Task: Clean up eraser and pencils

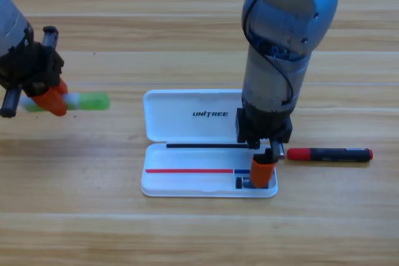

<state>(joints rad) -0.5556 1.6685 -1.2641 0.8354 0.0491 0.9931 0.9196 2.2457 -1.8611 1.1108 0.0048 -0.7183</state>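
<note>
While only the high view is on offer, one pass covers it. Open white hinged plastic pencil case (187, 116) at table centre, lid up-picture, tray down-picture, on a light wooden plank table (187, 235).

Right gripper (262, 175) down inside the tray's right end, orange jaws pointing at the tray floor. Small black rectangular eraser (241, 182) seen as a dark block right at the jaw tips, lower right corner of the tray. Touching or just released: cannot tell, jaw gap hidden by the wrist.

Long black marker-like pencil with red cap and red tip (330, 154) flat on the table, just outside the case's right edge, long axis left-right, red cap end toward the case. Just beside the right gripper, up and to its right. Untouched.

Left gripper (55, 101) at far left edge, well apart from the case, orange jaws closed across a short thick green-and-whitish pencil (78, 101). Pencil held crosswise, long axis left-right, green end sticking out toward the case.

Judgement: eraser in the tray, green pencil in hand, red-capped pencil not yet collected. Key relation for the coming move: held pencil's axis already parallel to the tray's long side, case to the right and slightly down-picture of the left gripper. Right arm far nearer the red-capped pencil.
</note>
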